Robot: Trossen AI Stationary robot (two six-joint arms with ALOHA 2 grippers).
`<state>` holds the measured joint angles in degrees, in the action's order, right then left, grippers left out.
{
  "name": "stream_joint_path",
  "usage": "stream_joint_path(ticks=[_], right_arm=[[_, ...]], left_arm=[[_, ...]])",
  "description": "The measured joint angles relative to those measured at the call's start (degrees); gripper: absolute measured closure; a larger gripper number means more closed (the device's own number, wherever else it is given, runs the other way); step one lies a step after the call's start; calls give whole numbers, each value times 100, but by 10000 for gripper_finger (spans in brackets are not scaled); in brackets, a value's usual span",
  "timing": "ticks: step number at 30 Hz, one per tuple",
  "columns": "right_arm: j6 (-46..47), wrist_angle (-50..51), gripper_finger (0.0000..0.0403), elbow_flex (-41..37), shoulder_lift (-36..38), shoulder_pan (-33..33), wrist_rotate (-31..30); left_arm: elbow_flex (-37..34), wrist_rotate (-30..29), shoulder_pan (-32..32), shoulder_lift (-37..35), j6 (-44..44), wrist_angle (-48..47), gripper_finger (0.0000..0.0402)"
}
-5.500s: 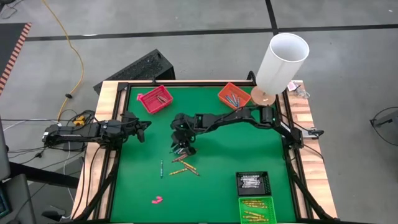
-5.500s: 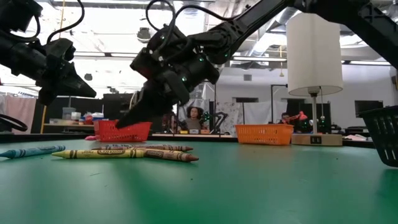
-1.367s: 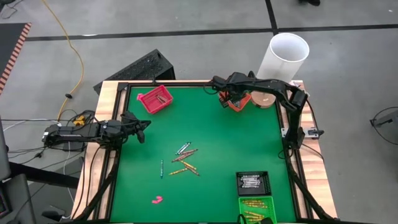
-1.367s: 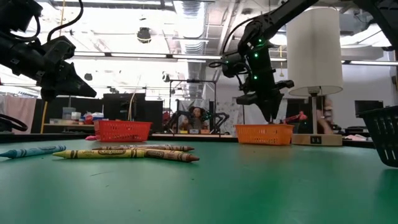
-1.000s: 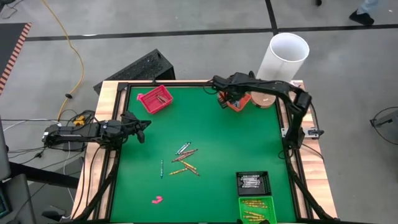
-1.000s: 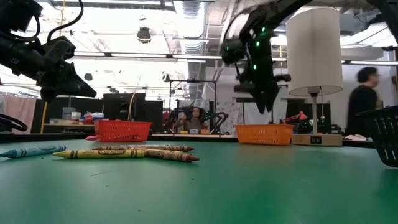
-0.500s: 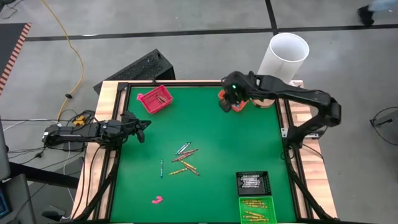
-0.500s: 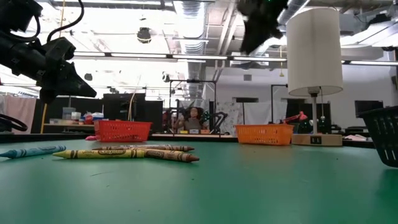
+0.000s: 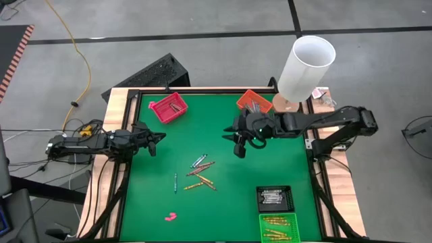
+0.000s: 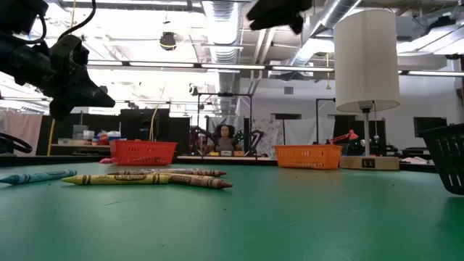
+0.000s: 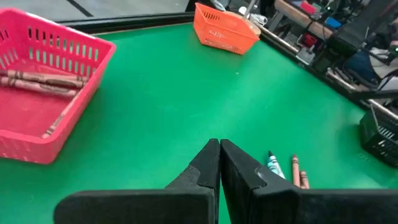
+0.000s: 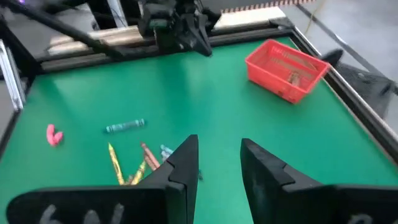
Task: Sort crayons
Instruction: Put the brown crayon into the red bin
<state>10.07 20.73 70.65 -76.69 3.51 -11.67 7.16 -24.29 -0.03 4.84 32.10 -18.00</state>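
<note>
Several crayons (image 9: 200,173) lie flat in a loose heap on the green table's middle, and the low view shows them too (image 10: 145,176). One teal crayon (image 9: 175,182) lies apart to their left. My right gripper (image 9: 237,151) hangs open and empty above the table, right of and beyond the heap; in its wrist view (image 12: 219,152) the crayons (image 12: 134,165) lie ahead, below the fingers. My left gripper (image 9: 157,138) waits shut at the left edge, with nothing between its fingers (image 11: 219,149).
A red basket (image 9: 168,106) holding crayons stands far left, an orange basket (image 9: 253,101) far right by a white lamp (image 9: 307,64). A black tray (image 9: 274,198) and a green tray (image 9: 278,228) sit near right. A pink lump (image 9: 170,217) lies near left.
My right gripper has left the orange basket, risen, and swung toward the table's middle and near side. It has tipped from pointing down to pointing more level, toward the table's left. Its fingers stay open with nothing in them. The crayons on the table have not moved.
</note>
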Motion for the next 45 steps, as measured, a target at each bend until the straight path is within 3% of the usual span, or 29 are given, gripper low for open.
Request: stream_joint_path(ticks=[9,17,22,38,45], right_arm=[[-2,-3067,285,-1442,-548,206,342],[-448,-4338,284,-1527,-1889,198,749],[-253,-5158,284,-1523,-2671,150,1182],[-148,-4853,285,-1523,-3609,151,1312],[-108,-4766,284,-1523,-3556,75,1293]], left_arm=[[0,-75,0,0,157,-63,401],[0,-154,1,7,203,-116,402],[0,-88,0,2,217,-160,401],[0,-20,0,3,138,-352,401],[0,-20,0,3,138,-350,401]])
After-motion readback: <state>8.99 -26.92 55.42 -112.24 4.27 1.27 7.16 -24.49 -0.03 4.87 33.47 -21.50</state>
